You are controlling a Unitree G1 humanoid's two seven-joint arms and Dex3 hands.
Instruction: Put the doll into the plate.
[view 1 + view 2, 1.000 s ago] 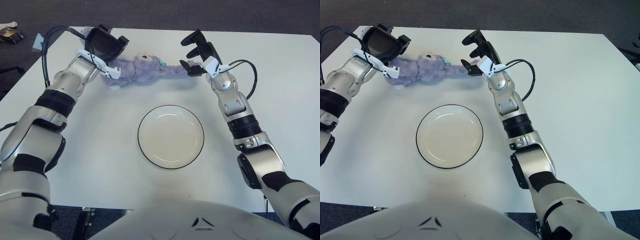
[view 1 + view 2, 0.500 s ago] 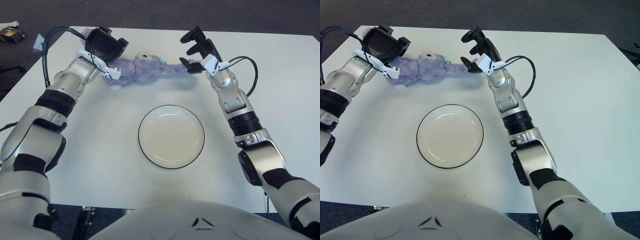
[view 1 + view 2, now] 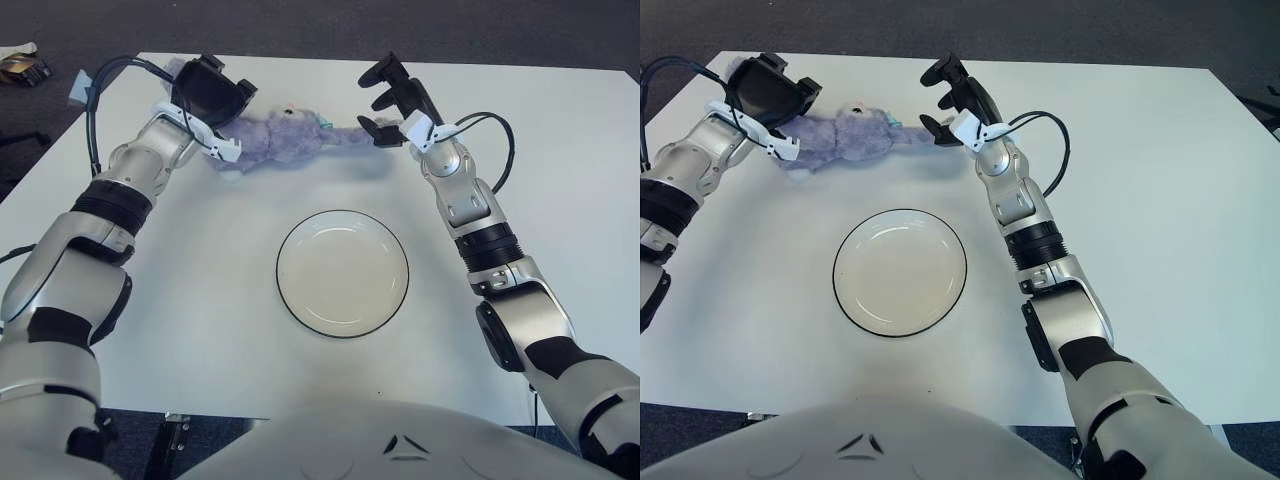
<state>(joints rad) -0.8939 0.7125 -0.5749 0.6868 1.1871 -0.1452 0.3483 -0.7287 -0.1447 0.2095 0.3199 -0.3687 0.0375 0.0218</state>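
A white table (image 3: 200, 300) fills most of both views, its top plain and evenly lit, with no hard shadows. Beyond its far edge, from ten to two o'clock, lies dark grey carpet (image 3: 350, 25). At ten o'clock a small brownish object (image 3: 22, 68) (too small to identify) lies on that carpet.

Left hand (image 3: 208, 95) covers the doll (image 3: 280, 138) rear end; grip on it unclear, right hand (image 3: 388, 100) contact too.
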